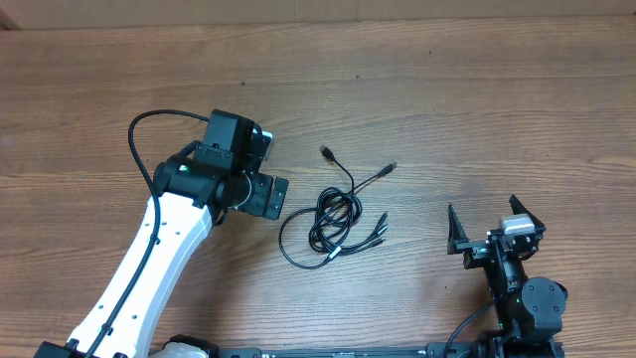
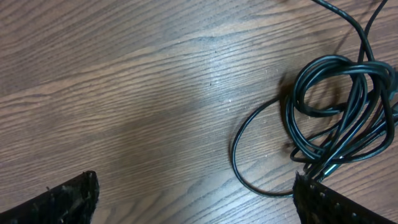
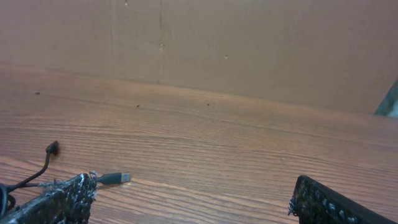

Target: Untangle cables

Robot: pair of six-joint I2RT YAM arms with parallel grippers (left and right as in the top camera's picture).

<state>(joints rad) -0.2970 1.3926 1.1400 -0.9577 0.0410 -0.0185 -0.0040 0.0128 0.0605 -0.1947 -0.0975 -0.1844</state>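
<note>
The cables point(image 1: 333, 221) lie as a tangled bundle of thin black cords in the middle of the wooden table, with plug ends reaching up to the back point(image 1: 326, 152) and right point(image 1: 390, 168), and short plug tips point(image 1: 378, 231) at the right. My left gripper point(image 1: 266, 169) is open and empty just left of the bundle. In the left wrist view the coiled cables point(image 2: 339, 112) lie at the right, by my right finger. My right gripper point(image 1: 495, 227) is open and empty, well right of the bundle. The right wrist view shows a USB plug point(image 3: 115, 178) and another plug end point(image 3: 52, 148).
The wooden table point(image 1: 447, 89) stretches around the bundle. A brown cardboard wall point(image 3: 249, 43) stands behind the table's far edge. The left arm's thick black wire point(image 1: 139, 134) loops out to the left of the wrist.
</note>
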